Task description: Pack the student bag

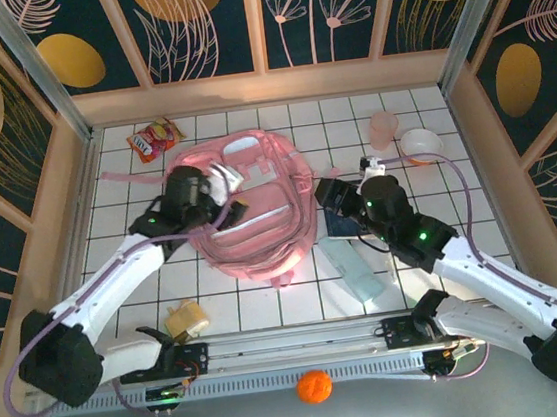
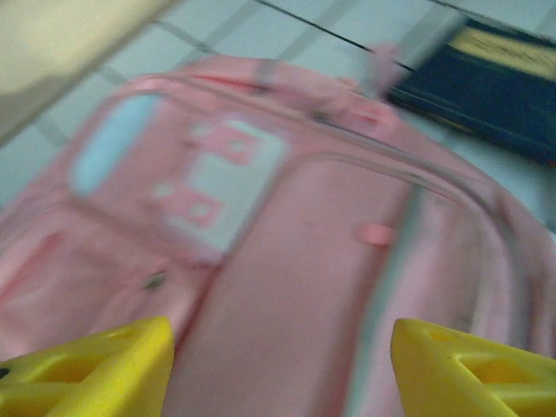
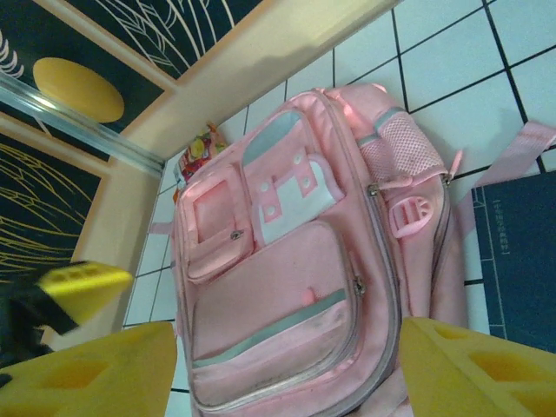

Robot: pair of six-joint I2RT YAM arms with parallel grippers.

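Room: dark blue walls with gold leaves and wooden frames stand around a white tiled table (image 1: 350, 130).
Student bag: the big pink student bag (image 1: 260, 221) lies flat in the middle of the table, front side up, between the two arms.
Left gripper: the left gripper (image 2: 278, 373) hangs close over the bag. Its yellow fingers (image 2: 95, 369) are wide apart with nothing between them.
Right gripper: the right gripper (image 3: 287, 373) is above the bag's side, also spread wide and holding nothing.
Top view: a snack packet (image 1: 155, 139) lies near the bag's far left corner. A pink cup (image 1: 383, 128) and a white bowl (image 1: 420, 142) sit side by side at the far right. An orange ball (image 1: 314, 387) rests on the grey strip in front of the arms.
Right wrist view: the bag is sharp here, with pockets, zips, a mesh side pocket and a pink buckle. A dark blue book (image 3: 517, 252) lies just beside it.
Left wrist view: all blurry; the pink cloth is close below, the book in the top right corner.
Hard to see: the arms cover parts of the bag from above. The book is cut off at the picture edge. I cannot tell if the zips are shut.
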